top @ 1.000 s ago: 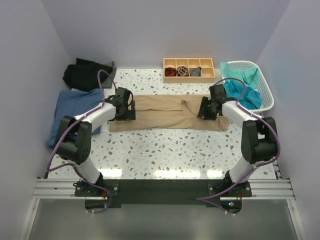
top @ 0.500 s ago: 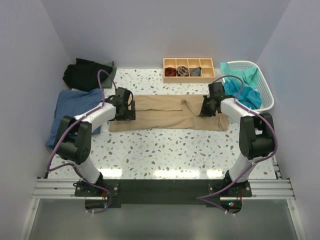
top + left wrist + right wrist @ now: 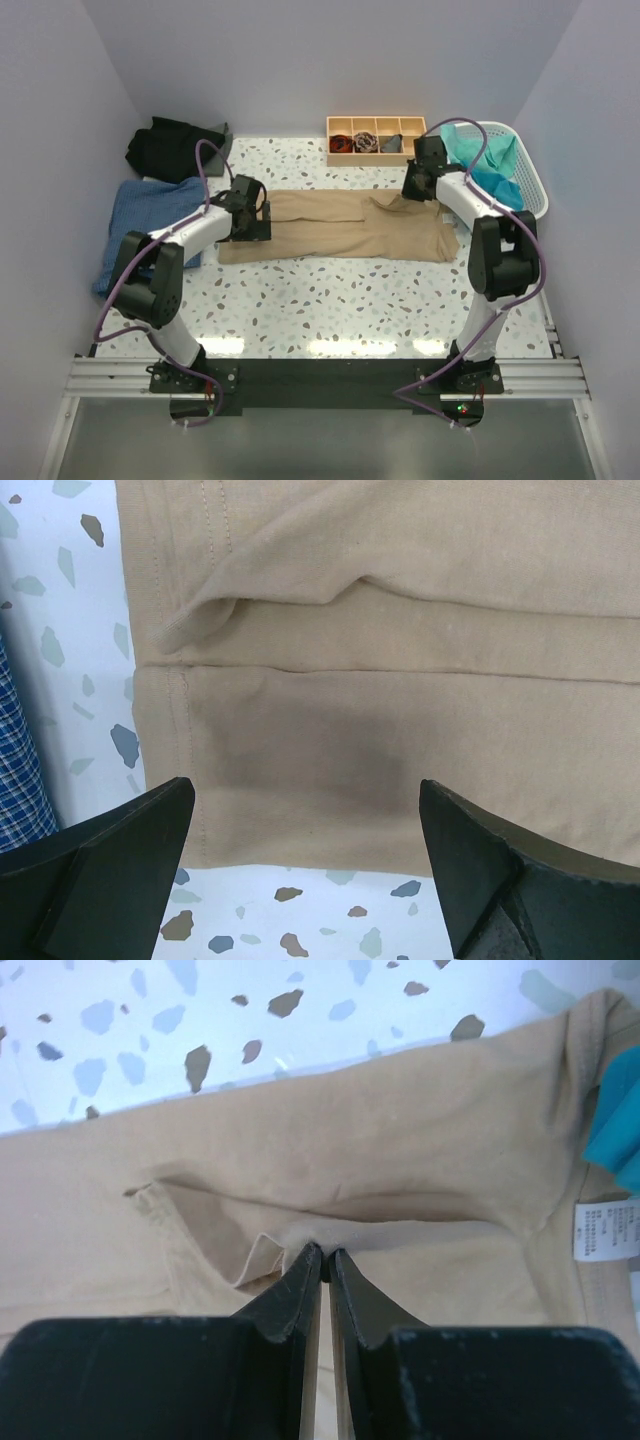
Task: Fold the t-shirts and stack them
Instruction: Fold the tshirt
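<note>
A large tan-beige t-shirt (image 3: 330, 228) lies spread across the middle of the table. My right gripper (image 3: 412, 190) is at its far right edge, shut on a pinched ridge of the tan cloth (image 3: 400, 1140), which bunches at the fingertips of the gripper (image 3: 326, 1250). Over the shirt's left end my left gripper (image 3: 252, 222) hangs open, and its jaws (image 3: 305, 785) straddle the near hem of the tan cloth (image 3: 400, 680) with nothing between them. A denim-blue t-shirt (image 3: 140, 215) and a black one (image 3: 170, 145) lie at the left. Teal t-shirts (image 3: 490, 180) fill the basket.
A white laundry basket (image 3: 535, 195) stands at the back right, close beside my right gripper. A wooden compartment tray (image 3: 378, 158) sits at the back centre. The denim-blue cloth (image 3: 15, 770) lies just left of my left gripper. Terrazzo tabletop (image 3: 330, 300) shows in front of the tan shirt.
My right gripper has shut on the tan cloth and moved toward the back of the table, drawing the pinched fold with it. The left arm has stayed still and open.
</note>
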